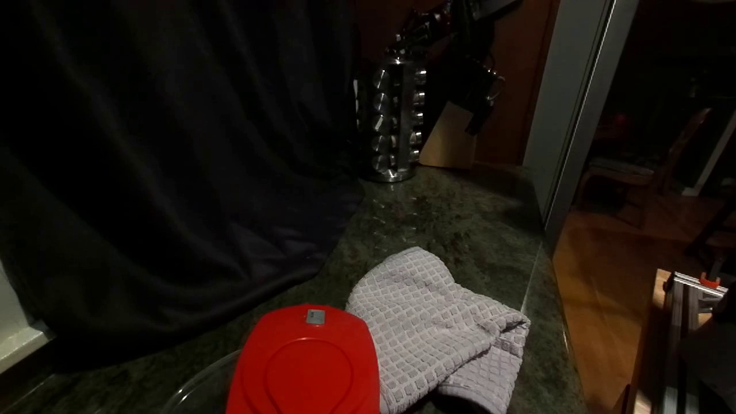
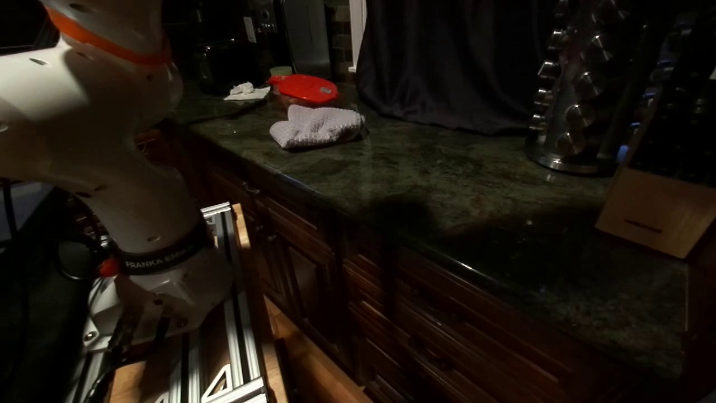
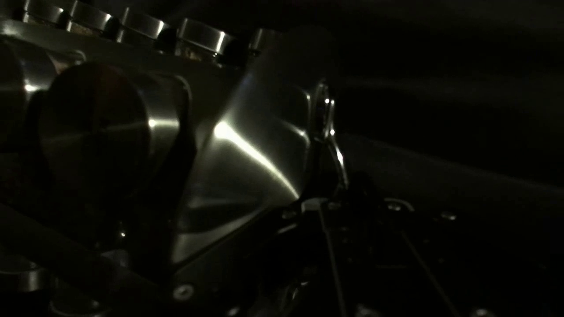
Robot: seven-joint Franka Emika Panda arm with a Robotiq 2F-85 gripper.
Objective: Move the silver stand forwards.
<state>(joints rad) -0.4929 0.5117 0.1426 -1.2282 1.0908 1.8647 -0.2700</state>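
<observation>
The silver stand [image 1: 395, 118] stands upright on the dark counter, with tiers of shiny round lids. It also shows in an exterior view [image 2: 579, 115], where its top is cut off. In the wrist view its sloped metal top [image 3: 251, 145] and chrome loop [image 3: 331, 127] are close up. My gripper [image 1: 404, 45] is at the top of the stand. In the wrist view my gripper [image 3: 359, 187] is very dark; its fingers look closed together where the loop runs in between them. The exact contact is hidden in shadow.
A tan knife block [image 1: 451, 138] with dark handles stands beside the stand. A dark curtain [image 1: 230, 144] hangs behind the counter. A grey towel [image 1: 431, 328] and a red-lidded pitcher [image 1: 305, 362] lie farther along the counter [image 2: 447, 168]. The arm [image 2: 128, 140] stands off the counter's front edge.
</observation>
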